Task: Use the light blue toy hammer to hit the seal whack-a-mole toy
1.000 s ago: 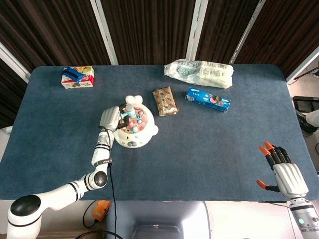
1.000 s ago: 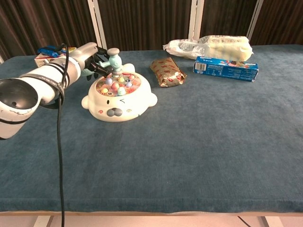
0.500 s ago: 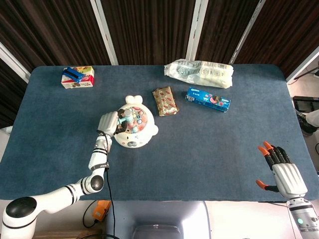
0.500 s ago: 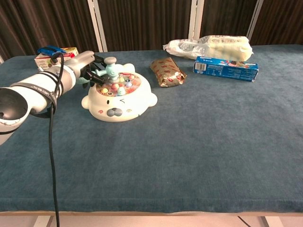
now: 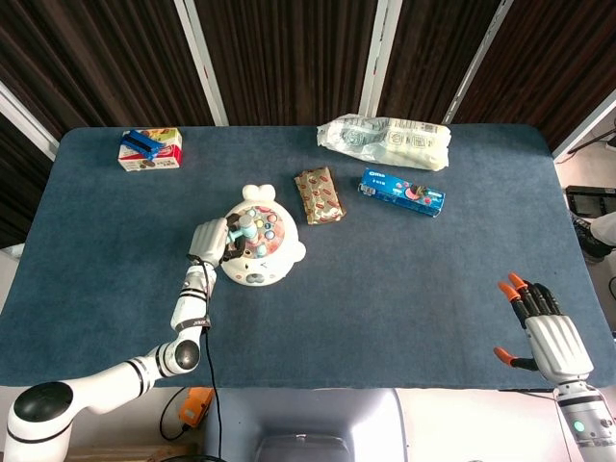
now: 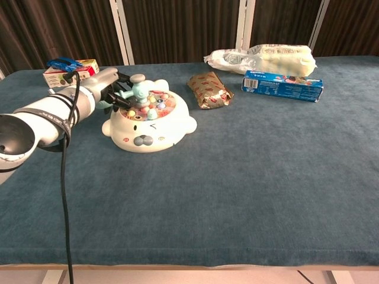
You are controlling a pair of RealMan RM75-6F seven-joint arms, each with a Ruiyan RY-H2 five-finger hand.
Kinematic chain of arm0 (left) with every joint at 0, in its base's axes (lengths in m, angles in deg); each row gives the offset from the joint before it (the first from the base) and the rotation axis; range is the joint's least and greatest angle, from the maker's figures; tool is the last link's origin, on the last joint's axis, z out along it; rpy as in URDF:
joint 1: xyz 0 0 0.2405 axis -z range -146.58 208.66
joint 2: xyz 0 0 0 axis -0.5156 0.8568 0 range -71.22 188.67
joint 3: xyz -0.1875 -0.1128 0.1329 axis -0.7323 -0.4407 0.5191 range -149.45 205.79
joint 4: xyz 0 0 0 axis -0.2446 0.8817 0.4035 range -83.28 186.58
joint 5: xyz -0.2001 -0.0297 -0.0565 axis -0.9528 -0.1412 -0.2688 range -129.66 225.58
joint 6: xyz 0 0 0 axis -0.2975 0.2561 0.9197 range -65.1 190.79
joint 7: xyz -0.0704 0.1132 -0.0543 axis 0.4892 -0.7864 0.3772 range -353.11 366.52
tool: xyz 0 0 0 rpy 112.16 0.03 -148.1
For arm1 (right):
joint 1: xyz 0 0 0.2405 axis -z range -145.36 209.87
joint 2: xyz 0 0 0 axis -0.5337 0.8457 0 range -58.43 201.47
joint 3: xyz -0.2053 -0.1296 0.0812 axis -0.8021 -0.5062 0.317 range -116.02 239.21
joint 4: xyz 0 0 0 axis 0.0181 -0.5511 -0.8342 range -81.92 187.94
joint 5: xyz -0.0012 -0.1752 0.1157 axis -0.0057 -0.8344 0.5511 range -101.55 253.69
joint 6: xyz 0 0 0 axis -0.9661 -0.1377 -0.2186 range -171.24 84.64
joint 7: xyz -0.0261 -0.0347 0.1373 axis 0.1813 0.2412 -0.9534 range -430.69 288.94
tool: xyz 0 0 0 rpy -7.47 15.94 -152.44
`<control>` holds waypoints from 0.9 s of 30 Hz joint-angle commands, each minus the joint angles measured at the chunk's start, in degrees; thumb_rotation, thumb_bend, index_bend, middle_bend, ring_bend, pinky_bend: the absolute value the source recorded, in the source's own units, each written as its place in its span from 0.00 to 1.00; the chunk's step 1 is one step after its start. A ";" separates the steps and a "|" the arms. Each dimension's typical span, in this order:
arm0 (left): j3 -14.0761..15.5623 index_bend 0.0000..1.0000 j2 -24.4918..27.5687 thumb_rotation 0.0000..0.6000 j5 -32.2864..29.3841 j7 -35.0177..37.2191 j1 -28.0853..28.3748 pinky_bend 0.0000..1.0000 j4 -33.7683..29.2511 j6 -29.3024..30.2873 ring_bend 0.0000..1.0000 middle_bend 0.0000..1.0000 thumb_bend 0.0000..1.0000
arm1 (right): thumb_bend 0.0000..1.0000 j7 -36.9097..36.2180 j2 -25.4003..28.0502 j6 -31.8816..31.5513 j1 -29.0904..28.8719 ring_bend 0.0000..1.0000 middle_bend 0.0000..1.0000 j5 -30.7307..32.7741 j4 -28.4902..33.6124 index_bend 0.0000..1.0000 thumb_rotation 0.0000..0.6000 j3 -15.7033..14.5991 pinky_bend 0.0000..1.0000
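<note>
1. Gripping the light blue toy hammer (image 6: pixel 135 90) is the left hand (image 5: pixel 209 239), whose fingers are wrapped round the handle at the 9 o'clock side of the seal whack-a-mole toy (image 5: pixel 256 249).
2. The hammer head is seen low over the coloured pegs on the toy's top face, at its 9 to 10 o'clock portion; whether it is touching a peg cannot be told from either view.
3. The toy is placed left of centre on the blue worktop (image 5: pixel 404 289), its face turned toward 6 o'clock.
4. The right hand (image 5: pixel 549 337) is held at the worktop's 4 o'clock corner, well apart from the toy, with fingers spread and nothing in them.
5. The pick-up of the hammer is judged complete, and the striking step is judged to be under way or just at contact.
6. What is left, if anything, is judged to be a clear strike on a peg.
7. A brown snack packet (image 5: pixel 319 195), a blue biscuit box (image 5: pixel 401 192), a white wrapped pack (image 5: pixel 384 141) and a small carton (image 5: pixel 150 149) are untouched between 10 and 2 o'clock.
</note>
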 commanded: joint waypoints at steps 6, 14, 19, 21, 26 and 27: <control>-2.57 0.74 1.76 1.00 0.31 2.07 0.57 1.00 -0.37 1.08 0.95 0.99 0.84 | 0.29 -0.25 0.17 -0.24 0.15 0.00 0.00 -0.04 0.04 0.00 1.00 -0.01 0.00; -1.55 0.74 0.08 1.00 -0.19 1.84 1.23 1.00 3.68 -0.42 0.95 0.99 0.84 | 0.29 -0.38 0.26 -0.29 0.19 0.00 0.00 0.04 0.06 0.00 1.00 0.07 0.00; -1.01 0.74 -1.48 1.00 -0.24 1.99 1.74 1.00 7.16 -1.70 0.95 0.99 0.84 | 0.29 -0.46 0.29 -0.42 0.25 0.00 0.00 0.13 0.03 0.00 1.00 0.15 0.00; -0.81 0.74 -1.92 1.00 -0.14 2.17 1.84 1.00 8.18 -2.24 0.95 0.99 0.84 | 0.29 -0.47 0.28 -0.35 0.23 0.00 0.00 0.18 0.03 0.00 1.00 0.16 0.00; -0.08 0.74 -2.48 1.00 0.61 2.69 1.74 1.00 9.50 -3.48 0.95 0.99 0.84 | 0.29 -0.33 0.22 -0.19 0.18 0.00 0.00 0.41 0.00 0.00 1.00 0.25 0.00; -0.09 0.74 -2.55 1.00 0.65 2.85 1.72 1.00 9.57 -3.64 0.95 0.99 0.84 | 0.29 -0.31 0.21 -0.16 0.17 0.00 0.00 0.42 0.00 0.00 1.00 0.24 0.00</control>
